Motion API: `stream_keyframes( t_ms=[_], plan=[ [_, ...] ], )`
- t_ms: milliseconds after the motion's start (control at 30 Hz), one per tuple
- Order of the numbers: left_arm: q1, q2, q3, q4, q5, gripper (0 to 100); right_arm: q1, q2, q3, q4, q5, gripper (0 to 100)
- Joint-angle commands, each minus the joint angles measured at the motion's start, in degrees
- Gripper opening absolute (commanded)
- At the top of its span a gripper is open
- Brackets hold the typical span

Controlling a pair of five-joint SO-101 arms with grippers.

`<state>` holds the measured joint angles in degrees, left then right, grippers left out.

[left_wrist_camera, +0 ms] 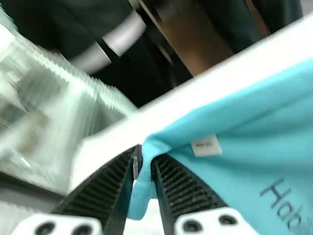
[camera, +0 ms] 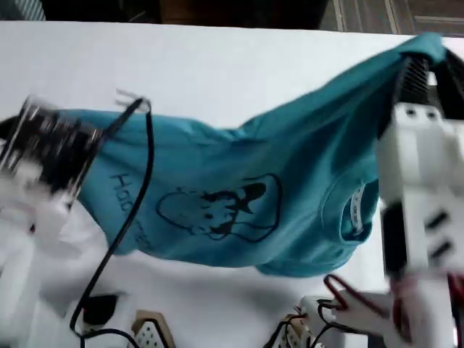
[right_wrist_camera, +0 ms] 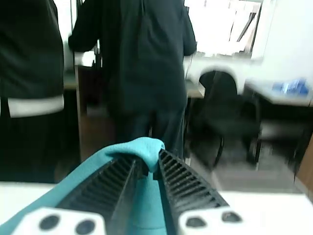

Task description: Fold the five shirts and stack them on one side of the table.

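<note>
Between left gripper [left_wrist_camera: 145,156] and right gripper [right_wrist_camera: 149,159], teal shirt [camera: 239,196], edges pinched

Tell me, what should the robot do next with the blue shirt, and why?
The left claw and right claw each pinch an edge of the shirt, which hangs unfolded between them. Probably lower both together, laying it flat on the table.

High view down over table [camera: 217,58]; wrist views close along jaws, shirt [camera: 290,181] shared.
</note>
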<state>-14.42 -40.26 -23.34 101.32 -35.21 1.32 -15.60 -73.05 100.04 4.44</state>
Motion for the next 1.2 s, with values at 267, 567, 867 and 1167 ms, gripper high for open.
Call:
stream_keyframes(
  t_ms=[267, 567, 867, 1167],
  plan=[
    [-0.79, 10.29, 32.13, -12.13, -6.68, 3, 0.04, 12.26, 40.53, -10.07, 10.29, 1.9],
    [-1.93, 30.33, 32.40, -25.14, -6.33, 3, -1.36, 28.18, 45.01, -13.93, 10.46, 1.9],
    [-1.58, 50.29, 29.93, -31.21, -6.15, 3, -8.40, 42.15, 44.75, -22.37, 10.46, 1.9],
    [-5.01, 58.81, 11.03, -34.20, 0.35, 14, -8.13, 48.57, 44.75, -36.18, 10.46, 1.9]
  ],
)
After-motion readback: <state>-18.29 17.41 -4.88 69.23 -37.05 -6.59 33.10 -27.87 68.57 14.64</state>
